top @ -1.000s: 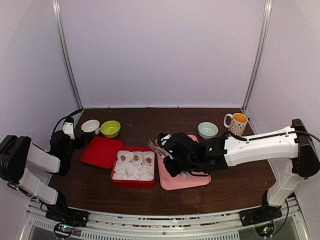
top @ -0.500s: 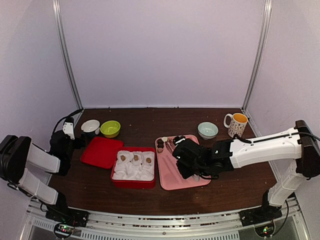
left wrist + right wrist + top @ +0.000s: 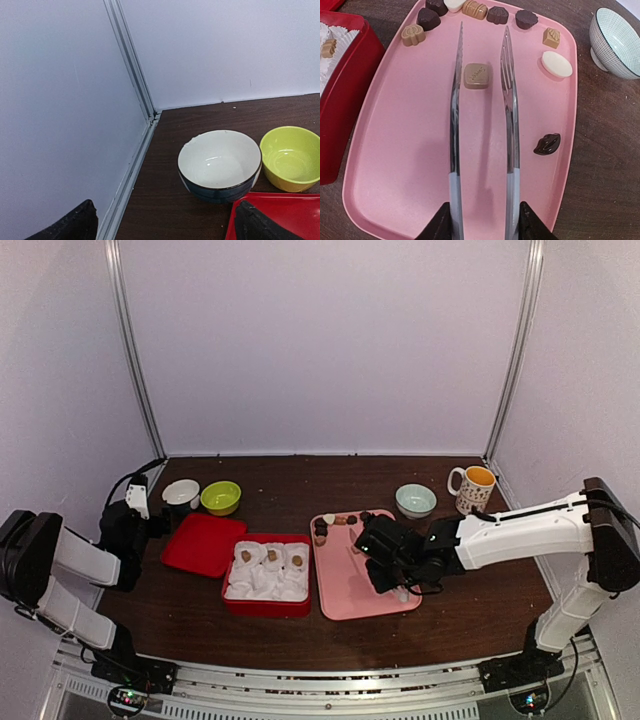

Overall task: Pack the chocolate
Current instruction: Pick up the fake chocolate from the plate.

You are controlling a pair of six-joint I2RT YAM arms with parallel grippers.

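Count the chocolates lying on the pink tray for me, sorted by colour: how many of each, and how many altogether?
On the pink plastic tray, seen from the right wrist view:
Light brown chocolate pieces: 4
Dark brown chocolate pieces: 5
Cream-white chocolate pieces: 2
Total: 11

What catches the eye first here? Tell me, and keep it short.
The tongs in the right gripper, their tips open either side of a square brown chocolate on the pink tray. More chocolates line the tray's far edge, and left of it a red box holds three in white paper cups.
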